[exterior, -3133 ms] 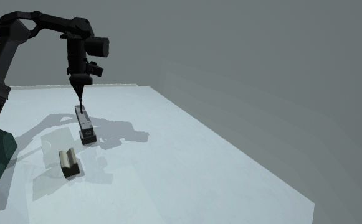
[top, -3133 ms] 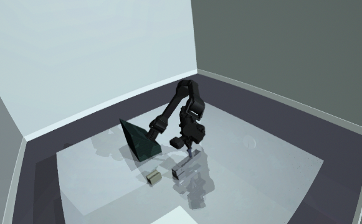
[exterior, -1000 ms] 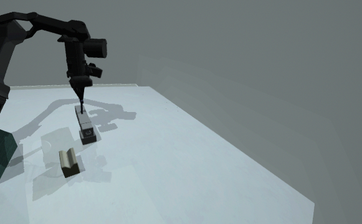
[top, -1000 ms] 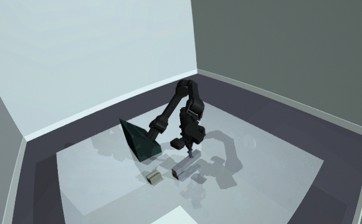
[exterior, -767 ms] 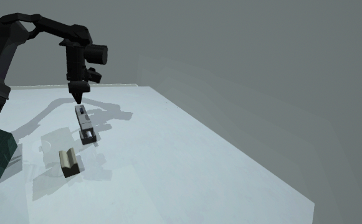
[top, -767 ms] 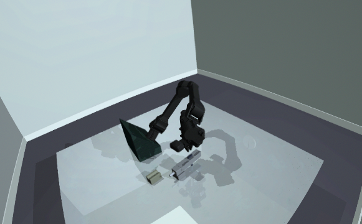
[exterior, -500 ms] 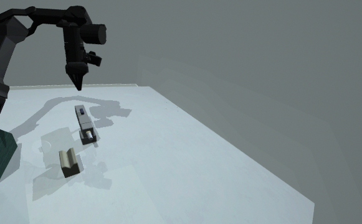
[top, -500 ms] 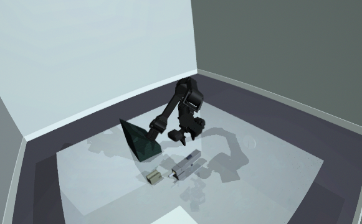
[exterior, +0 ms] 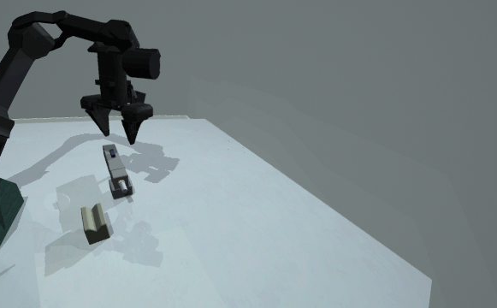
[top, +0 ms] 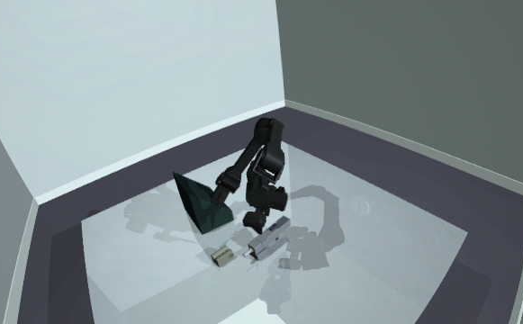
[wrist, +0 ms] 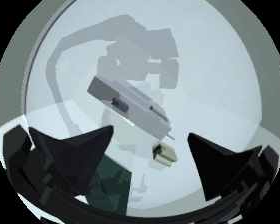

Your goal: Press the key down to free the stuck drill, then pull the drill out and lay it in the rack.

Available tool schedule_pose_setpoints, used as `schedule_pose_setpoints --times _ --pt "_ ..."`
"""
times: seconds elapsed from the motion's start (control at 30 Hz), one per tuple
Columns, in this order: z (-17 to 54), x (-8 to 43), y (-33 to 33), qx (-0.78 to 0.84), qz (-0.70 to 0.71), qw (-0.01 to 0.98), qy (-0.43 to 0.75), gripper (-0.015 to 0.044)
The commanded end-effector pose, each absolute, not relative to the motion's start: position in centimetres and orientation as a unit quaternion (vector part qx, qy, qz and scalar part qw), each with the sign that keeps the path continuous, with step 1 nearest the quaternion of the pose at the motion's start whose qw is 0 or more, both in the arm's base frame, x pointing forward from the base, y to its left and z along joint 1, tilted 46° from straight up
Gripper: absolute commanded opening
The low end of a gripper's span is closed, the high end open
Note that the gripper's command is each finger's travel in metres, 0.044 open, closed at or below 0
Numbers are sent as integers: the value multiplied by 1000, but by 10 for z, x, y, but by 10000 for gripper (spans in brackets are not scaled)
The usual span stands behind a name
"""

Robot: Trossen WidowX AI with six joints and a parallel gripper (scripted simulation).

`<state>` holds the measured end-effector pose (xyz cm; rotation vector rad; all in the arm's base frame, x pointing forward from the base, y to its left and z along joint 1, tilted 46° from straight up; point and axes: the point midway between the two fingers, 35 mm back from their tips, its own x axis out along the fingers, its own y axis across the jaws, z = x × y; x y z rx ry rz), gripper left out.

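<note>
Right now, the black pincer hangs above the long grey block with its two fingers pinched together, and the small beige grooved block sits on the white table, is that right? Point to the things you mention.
Not quite: the exterior view shows the black pincer [exterior: 120, 140] [wrist: 152, 133] with its two fingers spread apart. The rest stands.

Below the black gripper [top: 261, 225] [exterior: 119, 139] [wrist: 152, 133], a gray housing [top: 267, 238] [exterior: 115, 164] [wrist: 133, 112] bears a dark blue key [top: 274, 227] [exterior: 112, 153] [wrist: 120, 105], with a silvery drill [top: 248, 253] [exterior: 123, 186] [wrist: 171, 136] and a plain beige rack [top: 223, 256] [exterior: 96, 227] [wrist: 165, 155].
</note>
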<state>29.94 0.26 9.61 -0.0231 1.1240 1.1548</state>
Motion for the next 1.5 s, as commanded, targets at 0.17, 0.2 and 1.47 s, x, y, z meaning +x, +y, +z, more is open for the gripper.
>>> schedule_pose_setpoints --times 0.17,0.2,1.47 --pt "-3 309 -11 -284 685 620 257 440" --pt "-9 308 -12 -300 692 611 239 440" --pt "-36 306 3 -345 710 585 186 440"
